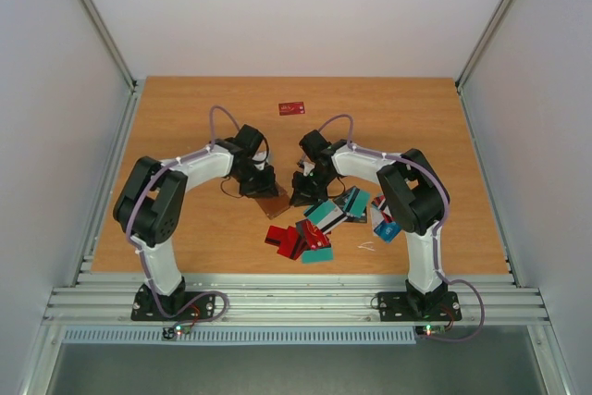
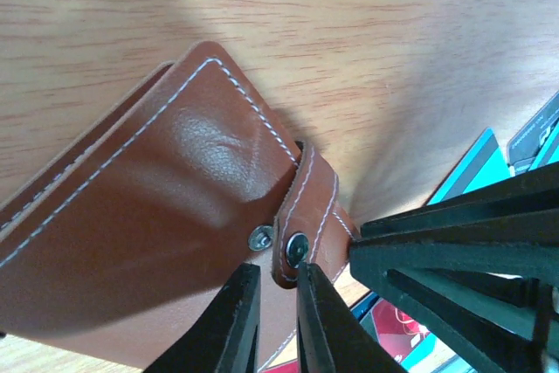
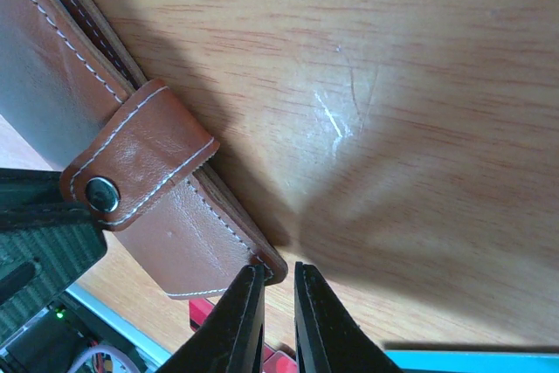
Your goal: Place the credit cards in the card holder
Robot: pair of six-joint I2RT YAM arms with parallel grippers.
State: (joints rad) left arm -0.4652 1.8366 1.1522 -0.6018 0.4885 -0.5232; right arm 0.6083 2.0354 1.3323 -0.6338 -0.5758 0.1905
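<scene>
Brown leather card holder (image 1: 275,205) sits on the desk (image 1: 185,117) between the two wrists, just beside the scatter of credit cards (image 1: 324,217). I cannot tell whether it lies quite flat.

Left fingers (image 2: 240,329): close together with only a slit between them. The end of the closing strap (image 2: 310,207) is in that slit, which looks like a pinch on the strap. The strap stud (image 2: 297,247) sits beside the body stud (image 2: 259,238), not over it, so the snap reads as undone.

Right fingers (image 3: 319,329): also nearly together, nipping the holder's corner, apparently to steady it.

Progress: no card is seen in the holder, though its pocket is hidden from every view. Red, teal and white cards lie loose and overlapping in front of the right arm. A lone red card (image 1: 291,108) lies well apart toward the far edge.

Judgement: opening stage only. Left to do: fold the strap clear, open the pocket, then pick up and insert every card.
</scene>
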